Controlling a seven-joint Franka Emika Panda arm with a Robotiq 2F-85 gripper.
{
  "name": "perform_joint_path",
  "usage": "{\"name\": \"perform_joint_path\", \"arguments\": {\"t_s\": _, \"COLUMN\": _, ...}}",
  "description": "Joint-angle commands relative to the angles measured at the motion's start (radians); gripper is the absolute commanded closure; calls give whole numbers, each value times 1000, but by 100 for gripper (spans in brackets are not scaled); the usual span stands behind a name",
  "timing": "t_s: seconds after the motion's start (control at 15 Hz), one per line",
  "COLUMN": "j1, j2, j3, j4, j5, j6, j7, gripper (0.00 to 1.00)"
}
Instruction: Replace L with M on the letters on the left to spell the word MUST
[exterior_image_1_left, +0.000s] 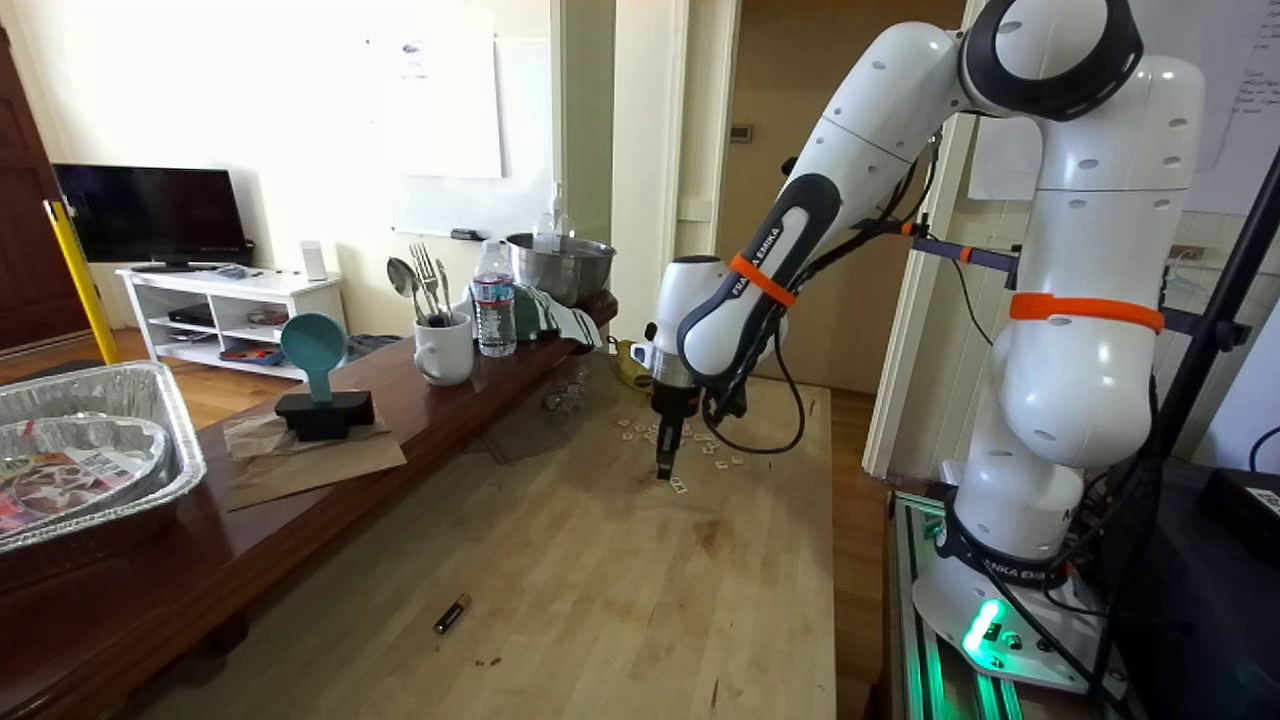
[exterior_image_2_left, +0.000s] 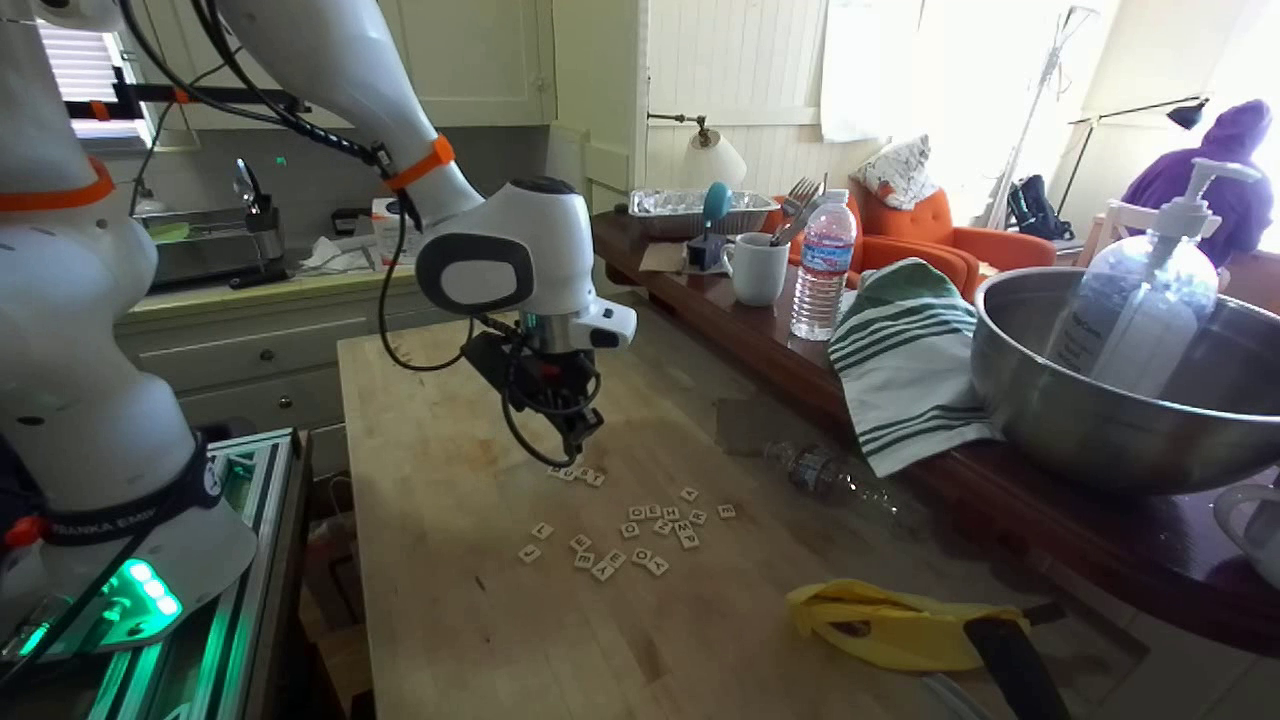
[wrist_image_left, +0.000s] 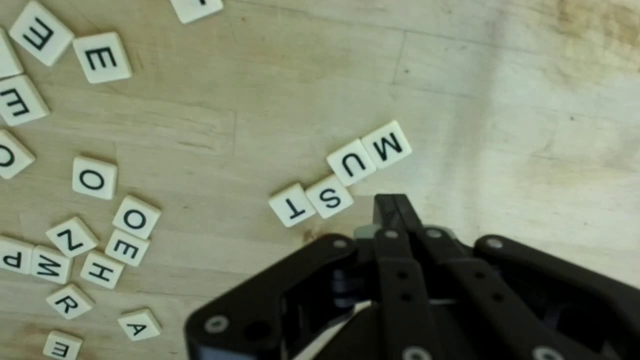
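arm (exterior_image_1_left: 1075, 400): elbow (exterior_image_1_left: 1050, 45) bent high, forearm (exterior_image_1_left: 860, 130) sloping down | wrist (exterior_image_2_left: 568, 245): downturned | tool (wrist_image_left: 392, 197): pointing down, 2 fingertips (wrist_image_left: 383, 206) touching

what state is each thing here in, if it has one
Gripper: shut, nothing visible in it
MUST tiles: face up, in a stepped row
Other tiles: scattered, most showing letters
Water bottle: upright
White mug: upright, holding cutlery
Towel: draped over the ledge
Metal bowl: upright, pump bottle inside
Battery: lying on its side
TV: screen dark
Drawers: closed
Base light: lit green
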Motion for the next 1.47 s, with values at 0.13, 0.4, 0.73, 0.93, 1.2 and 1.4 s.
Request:
{"name": "perform_joint_path", "arguments": {"t_s": 0.13, "j1": -10, "j2": 25, "j3": 12, "j4": 37, "j5": 84, "j6": 18, "j7": -145, "gripper": 100}}
{"name": "perform_joint_path", "arguments": {"t_s": 0.4, "j1": -32, "j2": 57, "j3": 40, "j4": 67, "j5": 221, "j6": -2, "j7": -394, "gripper": 100}}
{"name": "perform_joint_path", "arguments": {"t_s": 0.73, "j1": -67, "j2": 81, "j3": 52, "j4": 83, "j5": 269, "j6": -6, "j7": -600, "gripper": 100}}
{"name": "perform_joint_path", "arguments": {"t_s": 0.93, "j1": -82, "j2": 77, "j3": 52, "j4": 80, "j5": 265, "j6": -14, "j7": -658, "gripper": 100}}
{"name": "perform_joint_path", "arguments": {"t_s": 1.2, "j1": -100, "j2": 86, "j3": 67, "j4": 83, "j5": 324, "j6": -21, "j7": -742, "gripper": 100}}
{"name": "perform_joint_path", "arguments": {"t_s": 1.4, "j1": -110, "j2": 93, "j3": 81, "j4": 84, "j5": 390, "j6": -28, "j7": -811, "gripper": 100}}
